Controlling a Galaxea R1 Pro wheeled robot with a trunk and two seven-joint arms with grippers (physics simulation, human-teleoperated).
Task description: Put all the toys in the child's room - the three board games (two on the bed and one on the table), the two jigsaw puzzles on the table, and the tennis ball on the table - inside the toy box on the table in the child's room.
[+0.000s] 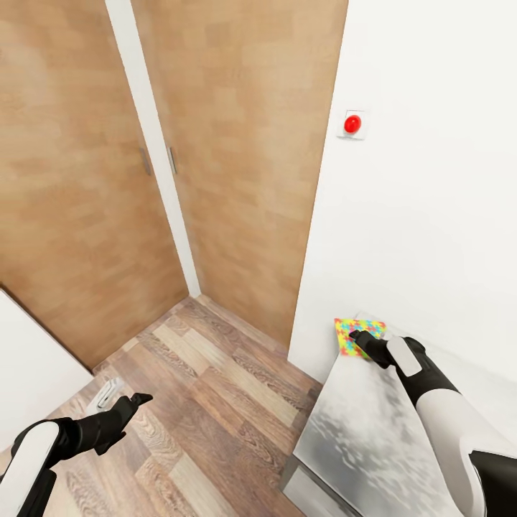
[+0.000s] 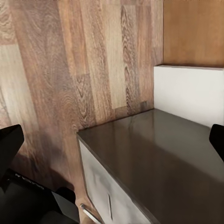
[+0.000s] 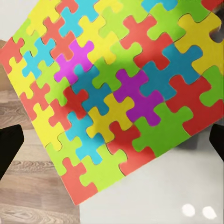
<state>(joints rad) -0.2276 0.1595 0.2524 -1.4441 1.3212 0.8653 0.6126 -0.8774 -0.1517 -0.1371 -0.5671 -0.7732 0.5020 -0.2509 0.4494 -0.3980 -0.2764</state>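
My right gripper [image 1: 357, 336] reaches out over the far end of the table [image 1: 359, 431], right above a jigsaw puzzle [image 1: 348, 332]. The puzzle lies flat at the table's far left corner, close against the white wall [image 1: 431, 215]. It is a square, so it has no long axis to speak of; it sits turned, with one corner pointing near and left past the table's edge, so that part of it hangs out over the wooden floor [image 1: 208, 402]. In my right wrist view the puzzle [image 3: 116, 98] spreads wide, its yellow, red, green, blue and purple pieces interlocked, and my two dark fingertips [image 3: 9, 149] stand far apart at either side of it, touching nothing. So those jaws are wide and empty, poised just above the puzzle.

My left gripper [image 1: 133, 401] hangs low on the near left, over the floor, well apart from the table and the puzzle. In the left wrist view its fingertips [image 2: 9, 140] also stand wide apart with nothing between them; beyond them are the floor and the dark top of a low cabinet [image 2: 158, 158] with a pale front.

Ahead are wooden doors [image 1: 237, 143] with a white strip between them, and a red button [image 1: 352, 123] on the wall to the right.
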